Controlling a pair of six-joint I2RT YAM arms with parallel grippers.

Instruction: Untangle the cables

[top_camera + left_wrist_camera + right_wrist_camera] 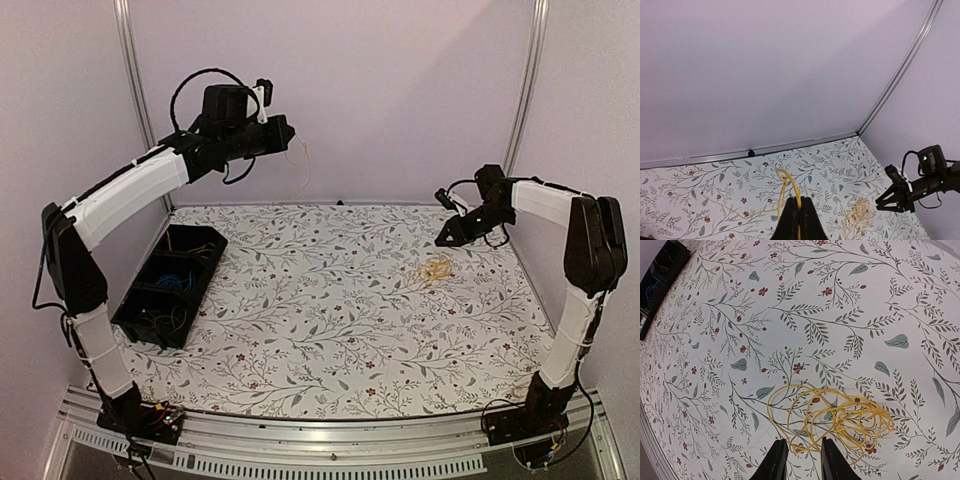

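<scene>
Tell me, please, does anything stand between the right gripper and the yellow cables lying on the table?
Nothing visible does. The right gripper hangs open just above the yellow cables; only bare table surrounds them.

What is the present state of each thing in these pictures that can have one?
Left end effector: shut on a yellow cable, raised high.
Yellow cable: pinched, dangling above the table.
Right end effector: open, holding nothing, low over the tangle.
Tangle: yellow loops heaped on the table, not gripped.
Bin: open-topped, blue wires inside.
</scene>
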